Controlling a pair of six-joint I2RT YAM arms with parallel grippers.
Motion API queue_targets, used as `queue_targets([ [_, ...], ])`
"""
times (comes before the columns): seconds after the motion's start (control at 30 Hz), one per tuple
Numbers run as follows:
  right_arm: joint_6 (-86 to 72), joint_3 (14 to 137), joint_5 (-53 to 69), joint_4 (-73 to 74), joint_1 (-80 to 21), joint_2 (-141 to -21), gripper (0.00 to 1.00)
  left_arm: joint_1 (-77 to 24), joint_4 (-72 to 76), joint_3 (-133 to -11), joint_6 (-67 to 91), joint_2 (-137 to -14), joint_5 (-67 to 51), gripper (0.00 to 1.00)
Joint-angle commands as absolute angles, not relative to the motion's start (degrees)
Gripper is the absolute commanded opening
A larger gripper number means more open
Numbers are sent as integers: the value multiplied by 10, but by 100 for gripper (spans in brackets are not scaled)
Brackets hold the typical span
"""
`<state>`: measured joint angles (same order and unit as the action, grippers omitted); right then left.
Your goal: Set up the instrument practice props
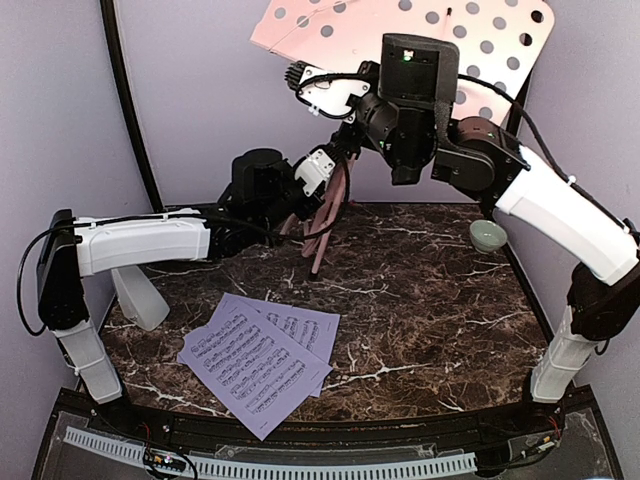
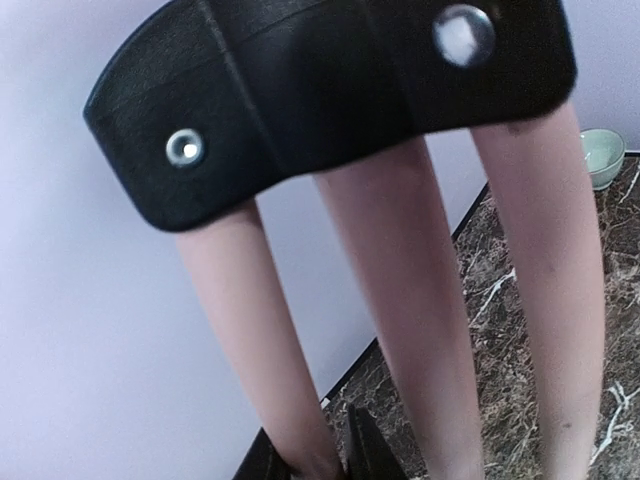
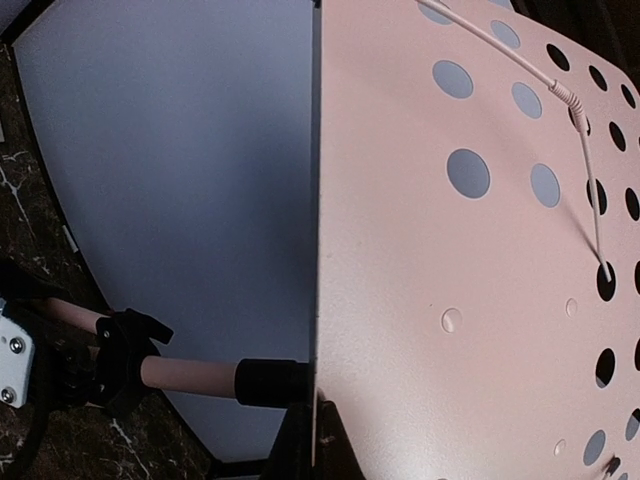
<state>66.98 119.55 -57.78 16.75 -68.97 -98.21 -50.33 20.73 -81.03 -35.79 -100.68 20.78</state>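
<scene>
The pink music stand has a perforated plate point(image 1: 400, 30) at the back, tilted, above thin tripod legs point(image 1: 322, 225) that reach down to the marble table. My left gripper point(image 1: 330, 170) is shut on one tripod leg point(image 2: 255, 330), just below the black hub point(image 2: 330, 90); its fingertips point(image 2: 320, 460) pinch that leg. My right gripper point(image 1: 298, 75) is shut on the plate's edge point(image 3: 318, 300), as the right wrist view point(image 3: 313, 445) shows. The lavender sheet-music pages point(image 1: 260, 355) lie flat at the front. The grey pyramid metronome point(image 1: 140, 298) stands at the left, partly behind my left arm.
A small pale-green bowl point(image 1: 488, 235) sits at the table's right edge and also shows in the left wrist view point(image 2: 603, 155). Lavender walls close in the back and sides. The stand's pink post point(image 3: 185, 375) runs to the plate's back.
</scene>
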Motion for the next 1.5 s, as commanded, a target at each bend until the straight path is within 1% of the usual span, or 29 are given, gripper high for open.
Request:
queue_targets([
  [0.0,726,1272,-548,-52,-695,-943,0,-504,150,-764,-476,-1017,192,13],
  [0.33,766,1300,-539,-66,-696,-941,0,-493,214,-695,-550,-1027,185,10],
  [0.5,759,1291,-521,-28,-696,-934,0,-491,269,-671,-593,-1038,201,10],
  [0.67,757,1287,-511,-20,-697,-936,0,-497,289,-685,-583,-1038,192,13],
  [0.83,762,1265,-502,-26,-691,-933,0,-517,269,-745,-562,-1074,187,17],
  [0.87,763,1259,-503,-25,-689,-932,0,-519,272,-750,-561,-1085,191,19],
  [1.0,765,1215,-506,-30,-683,-919,0,-527,265,-750,-530,-1094,175,39],
  [1.1,773,1129,-488,-66,-678,-879,0,-528,257,-734,-497,-1082,167,53],
  [1.23,773,1051,-488,-97,-662,-864,0,-528,264,-691,-445,-1054,162,67],
  [1.33,793,1016,-488,-138,-656,-868,0,-527,251,-672,-404,-1048,151,72],
  [1.47,827,1008,-491,-191,-652,-882,0,-527,238,-669,-366,-1059,156,73],
])
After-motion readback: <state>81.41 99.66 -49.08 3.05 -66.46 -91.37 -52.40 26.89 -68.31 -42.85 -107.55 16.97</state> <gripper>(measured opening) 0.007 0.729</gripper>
